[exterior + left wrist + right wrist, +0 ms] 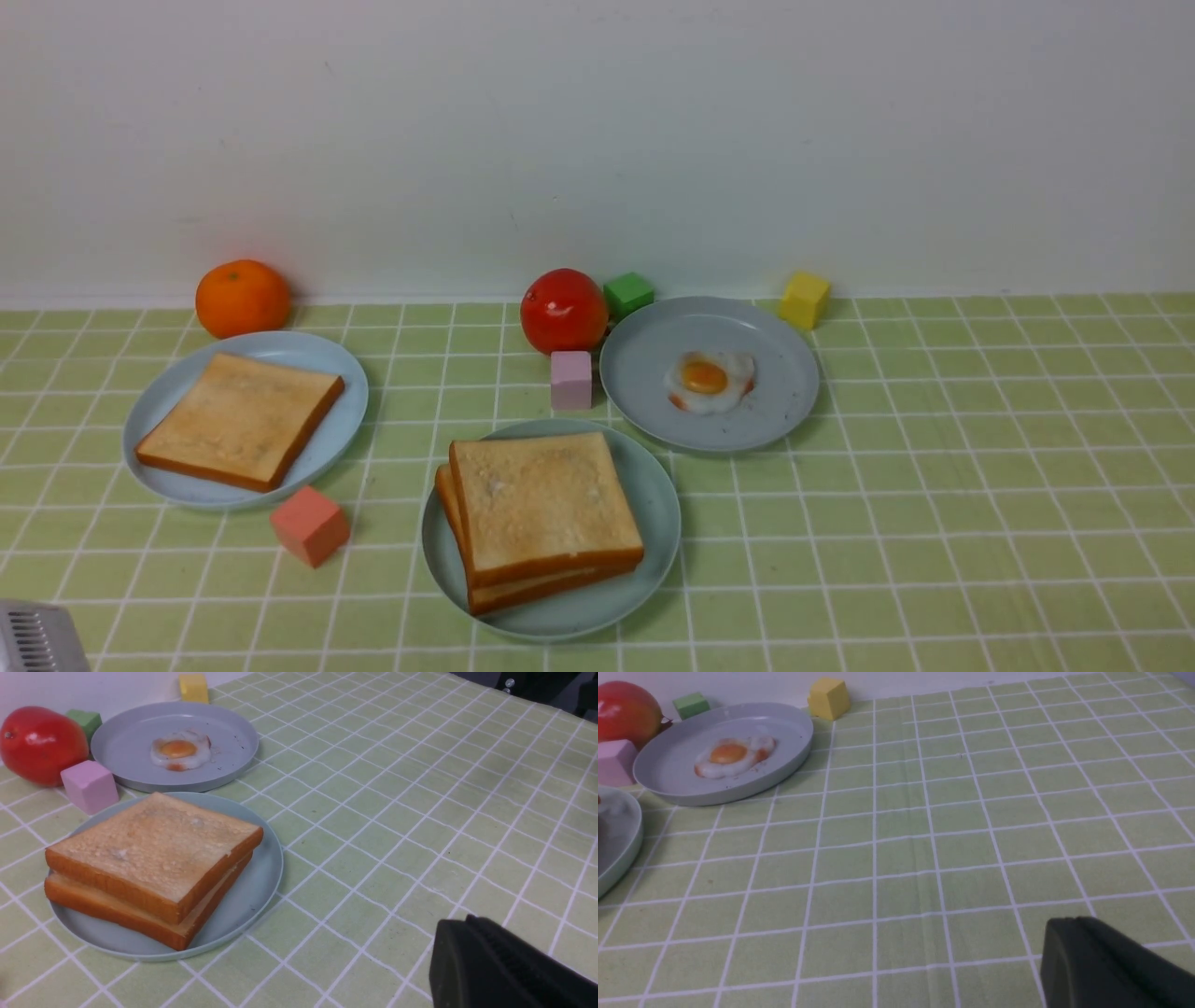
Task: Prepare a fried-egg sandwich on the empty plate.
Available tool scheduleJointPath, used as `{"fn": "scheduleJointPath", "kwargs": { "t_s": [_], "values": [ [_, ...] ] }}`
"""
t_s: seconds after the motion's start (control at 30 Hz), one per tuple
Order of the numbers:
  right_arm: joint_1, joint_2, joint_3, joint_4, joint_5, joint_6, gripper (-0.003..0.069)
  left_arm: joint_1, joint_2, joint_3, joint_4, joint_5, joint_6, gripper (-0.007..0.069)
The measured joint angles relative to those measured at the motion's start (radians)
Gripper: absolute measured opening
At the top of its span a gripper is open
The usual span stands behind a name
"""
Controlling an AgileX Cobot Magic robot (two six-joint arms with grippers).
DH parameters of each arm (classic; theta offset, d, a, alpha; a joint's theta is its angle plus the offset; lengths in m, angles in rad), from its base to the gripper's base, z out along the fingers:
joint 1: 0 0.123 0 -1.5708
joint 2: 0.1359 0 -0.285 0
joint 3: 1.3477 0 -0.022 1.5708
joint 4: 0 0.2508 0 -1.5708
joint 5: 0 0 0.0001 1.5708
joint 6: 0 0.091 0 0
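On the green-checked desk, the fried egg lies alone on a greyer blue plate at centre far, not between any bread. Two toast slices are stacked on the mint-teal plate nearest the robot at centre; the left wrist view shows their side, and nothing can be seen between them there. A third toast slice on another blue plate at the left shows only in the front view, as do an orange behind it and a red cube in front. A tomato, pink cube, green cube and yellow cube ring the egg's plate. The left claw and right claw each show only as a dark tip in their own wrist views, both clenched and empty, well apart from the food.
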Motion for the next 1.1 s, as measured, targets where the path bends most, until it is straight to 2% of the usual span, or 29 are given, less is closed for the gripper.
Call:
{"fn": "scheduleJointPath", "kwargs": {
  "t_s": [0.33, 0.4, 0.5, 0.67, 0.7, 0.73, 0.8, 0.83, 0.87, 0.97, 1.1],
  "values": [
    [0.000, 0.000, 0.000, 0.000, 0.001, 0.000, -0.0009, 0.000, -0.008, 0.012, 0.001, 0.000, 0.001, 0.0018],
    [0.000, 0.000, 0.000, 0.001, 0.001, 0.000, -0.0009, 0.036, -0.044, 0.021, -0.004, -0.007, 0.008, 0.0014],
    [0.000, 0.000, 0.000, 0.001, 0.001, 0.000, -0.0007, 0.169, -0.139, 0.041, -0.043, -0.025, 0.009, -0.0013],
    [0.000, 0.000, 0.000, 0.001, 0.001, 0.000, -0.0004, 0.489, -0.331, 0.110, -0.082, 0.000, 0.009, -0.0013],
    [0.000, 0.000, 0.000, 0.001, 0.001, 0.000, -0.0004, 0.503, -0.349, 0.114, -0.082, 0.000, 0.009, -0.0013],
    [0.000, 0.000, 0.000, 0.001, 0.001, 0.000, -0.0003, 0.608, -0.407, 0.146, -0.099, 0.028, 0.004, -0.0013],
    [0.000, 0.000, 0.000, 0.001, 0.001, 0.000, -0.0003, 0.721, -0.484, 0.176, -0.123, 0.095, -0.001, -0.0013],
    [0.000, 0.000, 0.000, 0.001, 0.001, 0.000, -0.0003, 0.731, -0.488, 0.179, -0.129, 0.111, -0.001, -0.0013],
    [0.000, 0.000, 0.000, 0.001, 0.001, 0.000, -0.0001, 0.785, -0.503, 0.181, -0.145, 0.186, -0.001, -0.0013],
    [0.000, -0.001, 0.000, 0.001, 0.001, 0.000, 0.0001, 0.844, -0.512, 0.185, -0.157, 0.345, -0.001, -0.0013],
    [0.000, -0.001, 0.000, 0.001, 0.001, 0.000, 0.0005, 0.850, -0.512, 0.189, -0.159, 0.386, -0.001, -0.0013]
  ]
}}
